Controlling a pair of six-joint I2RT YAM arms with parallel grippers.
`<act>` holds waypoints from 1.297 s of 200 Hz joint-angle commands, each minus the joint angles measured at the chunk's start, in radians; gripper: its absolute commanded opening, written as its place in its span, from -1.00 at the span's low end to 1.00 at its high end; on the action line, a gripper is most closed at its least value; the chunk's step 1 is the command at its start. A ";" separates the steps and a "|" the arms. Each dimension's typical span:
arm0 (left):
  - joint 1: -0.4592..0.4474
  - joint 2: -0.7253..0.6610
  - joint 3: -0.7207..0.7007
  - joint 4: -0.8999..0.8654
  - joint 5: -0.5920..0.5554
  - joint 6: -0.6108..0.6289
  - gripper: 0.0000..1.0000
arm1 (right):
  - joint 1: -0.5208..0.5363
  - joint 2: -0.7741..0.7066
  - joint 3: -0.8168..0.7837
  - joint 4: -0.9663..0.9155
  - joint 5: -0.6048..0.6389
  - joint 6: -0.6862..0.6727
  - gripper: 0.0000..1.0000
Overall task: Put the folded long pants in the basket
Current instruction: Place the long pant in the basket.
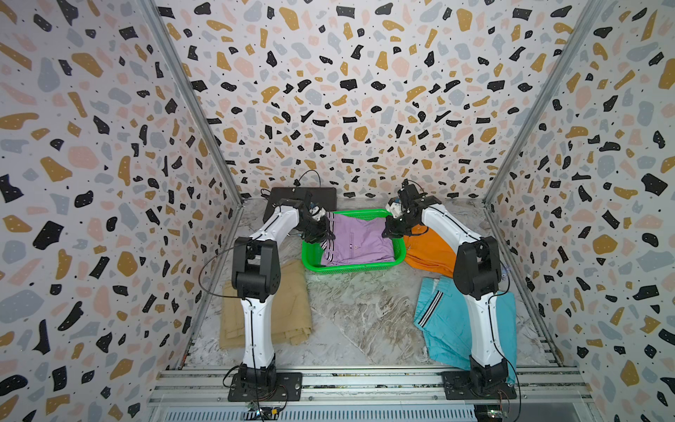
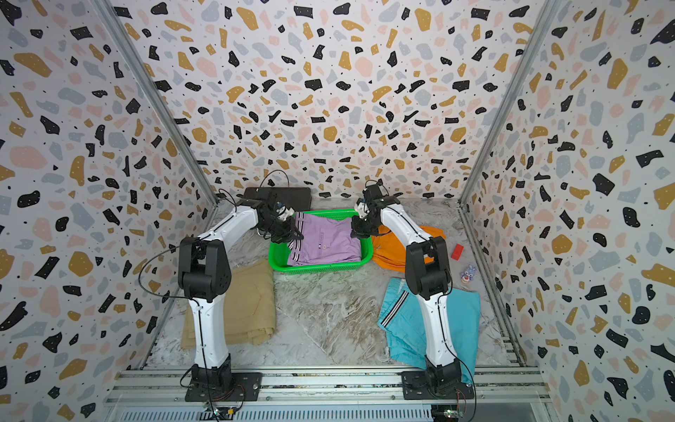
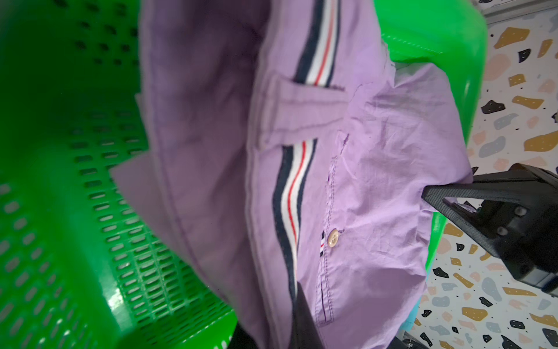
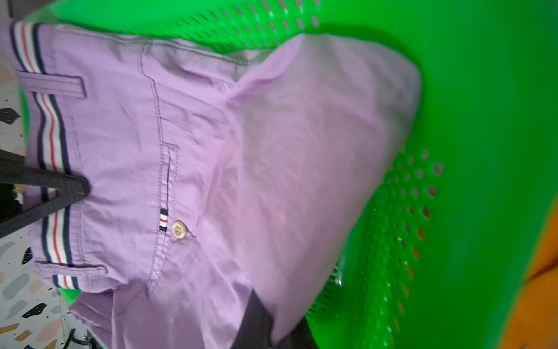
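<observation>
The lilac folded long pants [image 1: 352, 241] [image 2: 325, 243] lie in the green basket [image 1: 350, 269] [image 2: 314, 269], hanging partly over its rim. My left gripper [image 1: 322, 234] [image 3: 302, 320] is shut on their striped left edge. At the opposite edge my right gripper [image 1: 389, 229] [image 4: 259, 317] is shut on the cloth [image 4: 271, 151]. Tan pants [image 1: 288, 303] lie under the left arm. Orange pants [image 1: 427, 252] lie right of the basket, and turquoise pants [image 1: 449, 321] are at the front right.
A flat black case [image 1: 292, 197] lies behind the basket at the back left. A red block [image 2: 457, 252] and a small toy figure [image 2: 467, 274] sit near the right wall. Patterned walls close in three sides, and a metal rail [image 1: 365, 380] runs along the front.
</observation>
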State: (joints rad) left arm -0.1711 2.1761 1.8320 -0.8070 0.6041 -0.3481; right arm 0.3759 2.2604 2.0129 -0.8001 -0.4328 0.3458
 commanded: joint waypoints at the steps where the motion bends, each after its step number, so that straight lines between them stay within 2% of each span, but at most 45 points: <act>1: 0.006 0.007 0.001 0.068 -0.005 0.028 -1.00 | 0.001 -0.010 -0.006 0.018 0.025 -0.016 -1.00; 28: 0.006 0.034 -0.011 0.076 -0.011 0.034 -1.00 | 0.003 0.014 -0.017 0.033 0.033 -0.011 -1.00; 46: 0.007 0.025 -0.030 0.082 -0.055 0.028 -1.00 | 0.004 0.005 -0.033 0.041 0.051 -0.017 -1.00; 50: 0.007 0.024 -0.034 0.082 -0.064 0.026 -0.78 | 0.006 0.002 -0.038 0.045 0.052 -0.018 -1.00; 58: 0.007 0.022 -0.039 0.081 -0.079 0.018 -0.21 | 0.006 -0.007 -0.052 0.055 0.054 -0.019 -0.89; 63: 0.007 0.018 -0.042 0.081 -0.085 0.010 -0.04 | 0.006 -0.015 -0.060 0.060 0.052 -0.019 -0.76; 85: 0.007 -0.020 -0.068 0.079 -0.084 -0.013 0.37 | 0.007 -0.050 -0.083 0.074 0.029 -0.007 -0.15; 106: 0.007 -0.104 -0.090 0.078 -0.098 -0.037 0.56 | 0.006 -0.108 -0.111 0.105 0.001 0.018 0.18; 125: 0.008 -0.193 -0.107 0.066 -0.063 -0.063 0.99 | 0.006 -0.167 -0.119 0.125 -0.031 0.042 0.42; 134: 0.010 -0.244 -0.114 0.041 -0.074 -0.078 1.00 | 0.007 -0.198 -0.125 0.133 -0.045 0.056 0.57; 139: 0.010 -0.270 -0.117 0.022 -0.091 -0.090 1.00 | 0.006 -0.216 -0.131 0.139 -0.053 0.064 0.95; 142: 0.011 -0.291 -0.118 0.006 -0.104 -0.099 1.00 | 0.006 -0.230 -0.136 0.144 -0.059 0.068 0.99; 157: 0.012 -0.373 -0.116 -0.076 -0.172 -0.139 1.00 | 0.007 -0.301 -0.176 0.184 -0.090 0.115 1.00; 174: 0.029 -0.498 -0.172 -0.090 -0.120 -0.123 1.00 | 0.008 -0.407 -0.276 0.272 -0.168 0.189 1.00; 196: 0.074 -0.705 -0.338 -0.010 -0.046 -0.129 1.00 | 0.011 -0.529 -0.408 0.396 -0.314 0.257 1.00; 211: 0.168 -0.851 -0.496 0.111 0.106 -0.228 1.00 | 0.028 -0.613 -0.527 0.528 -0.380 0.345 1.00; 228: 0.311 -0.960 -0.638 0.158 0.223 -0.338 1.00 | 0.086 -0.656 -0.574 0.518 -0.414 0.370 1.00; 243: 0.422 -1.020 -0.714 0.126 0.291 -0.323 1.00 | 0.173 -0.674 -0.615 0.499 -0.400 0.348 1.00; 259: 0.525 -1.096 -0.773 0.042 0.280 -0.254 1.00 | 0.271 -0.683 -0.663 0.467 -0.305 0.332 0.94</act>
State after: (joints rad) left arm 0.2504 1.1503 1.1397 -0.7174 0.7792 -0.6186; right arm 0.5213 1.5967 1.4113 -0.3241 -0.7715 0.6621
